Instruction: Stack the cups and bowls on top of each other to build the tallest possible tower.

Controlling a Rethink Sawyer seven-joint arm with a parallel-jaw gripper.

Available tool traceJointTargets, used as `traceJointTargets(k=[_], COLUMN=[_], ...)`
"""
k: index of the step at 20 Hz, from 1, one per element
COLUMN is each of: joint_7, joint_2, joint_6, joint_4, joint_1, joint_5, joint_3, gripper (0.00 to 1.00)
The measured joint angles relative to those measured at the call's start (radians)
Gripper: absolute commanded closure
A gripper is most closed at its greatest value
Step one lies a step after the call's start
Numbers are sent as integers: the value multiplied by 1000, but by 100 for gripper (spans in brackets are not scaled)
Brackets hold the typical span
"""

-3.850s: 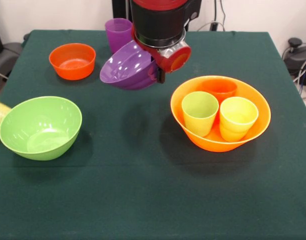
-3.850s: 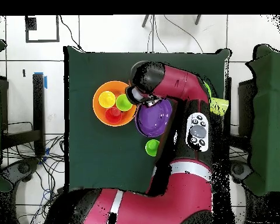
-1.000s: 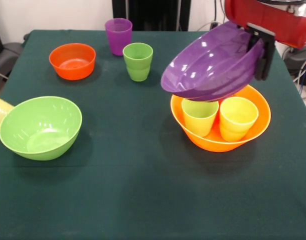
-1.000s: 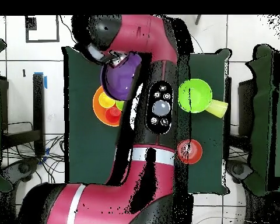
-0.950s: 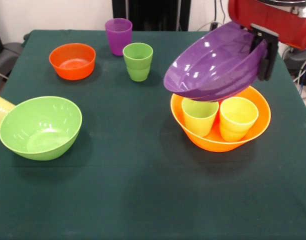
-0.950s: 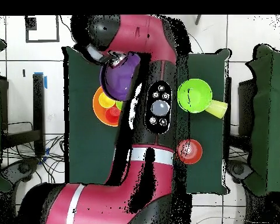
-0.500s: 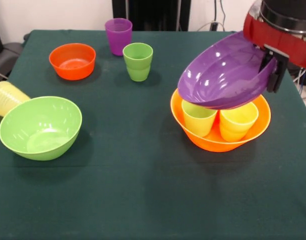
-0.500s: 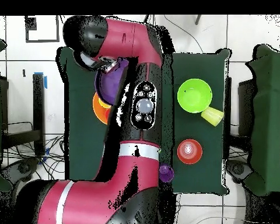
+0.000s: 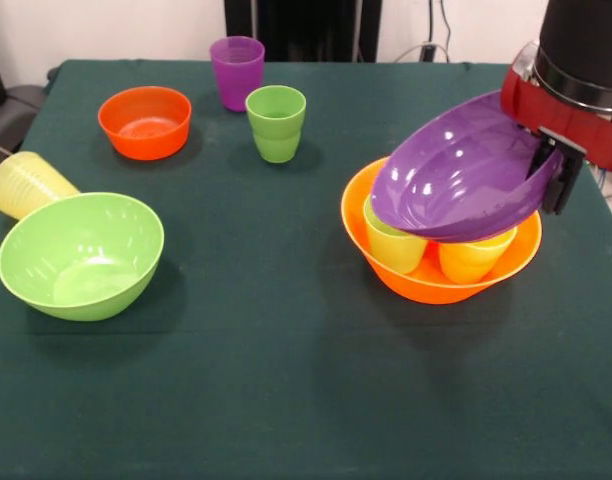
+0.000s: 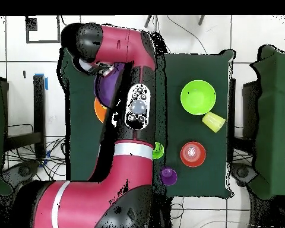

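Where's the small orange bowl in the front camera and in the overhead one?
Front view: small orange bowl at upper left, beside the purple cup.
Overhead view: lower right, the purple cup just below-left.
Shared landmark: lime green bowl.

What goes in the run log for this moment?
gripper: shut on purple bowl | bowl tilted over cups in yellow-orange bowl | not released | lime green bowl, orange bowl unstacked
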Motion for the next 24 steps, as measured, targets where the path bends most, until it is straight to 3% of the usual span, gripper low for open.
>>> traceJointTargets(k=[24], joint_7=[32], joint_2=[18], joint_6=[-4], joint_4=[16], joint_1=[56], joint_5=[20], joint_3=[-117], gripper=[100])
